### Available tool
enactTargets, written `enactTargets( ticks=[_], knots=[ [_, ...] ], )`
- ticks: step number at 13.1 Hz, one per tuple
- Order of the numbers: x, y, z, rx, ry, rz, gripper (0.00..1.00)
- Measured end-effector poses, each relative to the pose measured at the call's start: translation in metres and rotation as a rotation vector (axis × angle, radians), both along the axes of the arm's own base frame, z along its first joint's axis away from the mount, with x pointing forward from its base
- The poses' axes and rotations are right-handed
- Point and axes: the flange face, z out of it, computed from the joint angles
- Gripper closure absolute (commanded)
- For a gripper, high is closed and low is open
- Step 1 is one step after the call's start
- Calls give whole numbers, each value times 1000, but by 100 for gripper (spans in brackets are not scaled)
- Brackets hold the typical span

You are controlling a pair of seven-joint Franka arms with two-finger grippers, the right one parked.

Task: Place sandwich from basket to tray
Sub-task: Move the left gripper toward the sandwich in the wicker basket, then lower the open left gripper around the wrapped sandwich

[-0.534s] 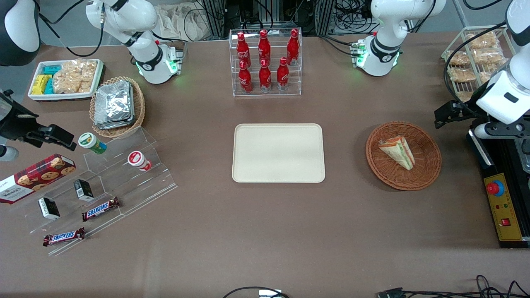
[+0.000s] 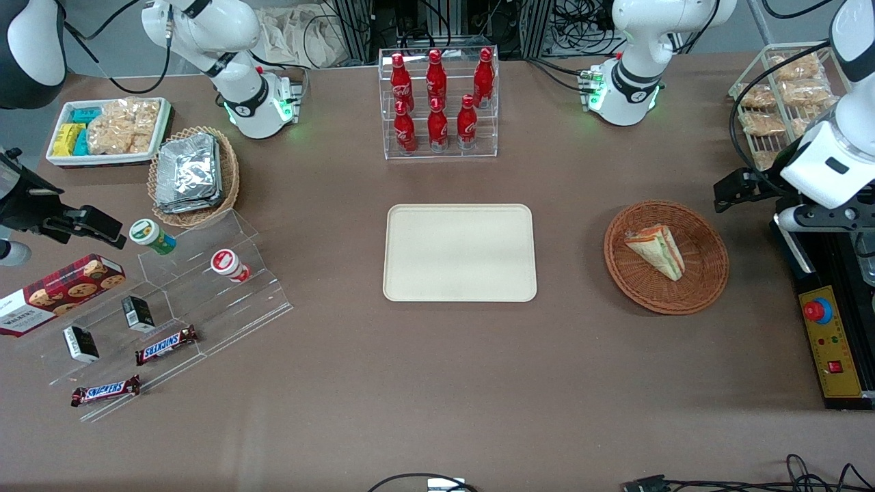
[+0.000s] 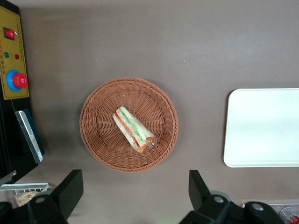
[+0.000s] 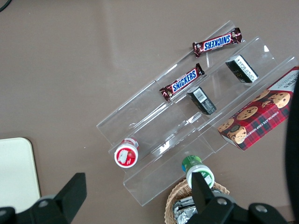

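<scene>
The sandwich (image 2: 657, 251) is a triangular wedge of white bread with green, red and orange filling. It lies in the round reddish-brown wicker basket (image 2: 704, 287). It also shows in the left wrist view (image 3: 134, 129), inside the basket (image 3: 96, 135). The cream-beige tray (image 2: 459, 252) lies flat at the table's middle with nothing on it; part of it shows in the left wrist view (image 3: 261, 127). My left gripper (image 2: 733, 188) hangs high above the table beside the basket, toward the working arm's end. In the left wrist view the gripper (image 3: 134, 190) is open and holds nothing.
A clear rack of red bottles (image 2: 438, 102) stands farther from the front camera than the tray. A white wire rack of snack bags (image 2: 779, 102) and a yellow control box with a red button (image 2: 830, 342) sit near the working arm. Acrylic steps with snacks (image 2: 164, 307) lie toward the parked arm's end.
My left gripper has moved down slightly. The sandwich, basket and tray have not moved.
</scene>
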Motion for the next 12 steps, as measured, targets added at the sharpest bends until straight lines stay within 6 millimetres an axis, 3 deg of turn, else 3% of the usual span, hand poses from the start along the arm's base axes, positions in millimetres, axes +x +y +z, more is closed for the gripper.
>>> enactTargets(
  ticks=[5,8,12],
  knots=[
    [-3,8,-60,15,29,126,0],
    [-20,13,-115,20,-25,234,0],
    [-45,35,-184,19,-67,355,0]
  ],
)
